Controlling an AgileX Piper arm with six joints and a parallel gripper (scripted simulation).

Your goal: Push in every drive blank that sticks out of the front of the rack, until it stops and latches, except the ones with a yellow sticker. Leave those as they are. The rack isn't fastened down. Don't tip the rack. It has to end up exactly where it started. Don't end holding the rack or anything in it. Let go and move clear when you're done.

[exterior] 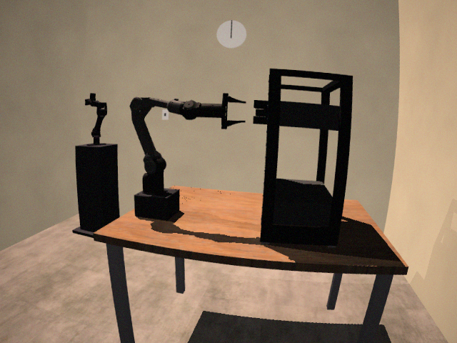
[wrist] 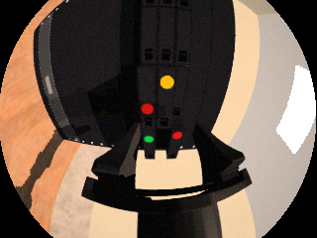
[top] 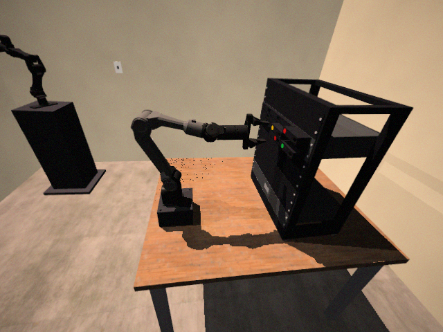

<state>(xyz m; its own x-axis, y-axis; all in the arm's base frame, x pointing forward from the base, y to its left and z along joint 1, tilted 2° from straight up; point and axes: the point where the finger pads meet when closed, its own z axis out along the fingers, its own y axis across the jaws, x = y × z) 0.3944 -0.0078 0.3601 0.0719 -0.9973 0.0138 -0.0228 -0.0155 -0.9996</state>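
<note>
The drive blanks (top: 286, 137) sat in the upper bay of the rack (top: 314, 153), projecting from its front face toward the arm. In the exterior view they showed as stacked dark blocks (exterior: 260, 112) standing proud of the front post. Four round stickers marked them: a yellow sticker (top: 272, 126), a red sticker (top: 284, 131), a second red sticker (top: 275, 137) and a green sticker (top: 282, 145). The wrist view showed the same four, with the yellow one (wrist: 166, 82) farthest from the claw and the green one (wrist: 149, 139) and a red one (wrist: 177, 135) nearest.

The claw (exterior: 238, 111) was fully open and held nothing. It pointed horizontally at the blanks, with a visible gap between its fingertips (exterior: 240, 101) and the blank faces in the exterior view. Nothing stood between the claw and the blanks.

The rack stood upright on the right part of the wooden desk (top: 221, 228). Its open frame carried a dark shelf (top: 352, 137) at the height of the blanks and a closed dark unit (exterior: 300, 201) at the bottom. The arm base (top: 175, 210) stood on the desk, well apart from the rack.

Beyond the desk, a black pedestal (top: 57, 146) carried a second small arm (top: 34, 77). A round wall clock (exterior: 230, 33) hung above.

How many blanks protruded, and how far each, could not be made out against the black front panel.
</note>
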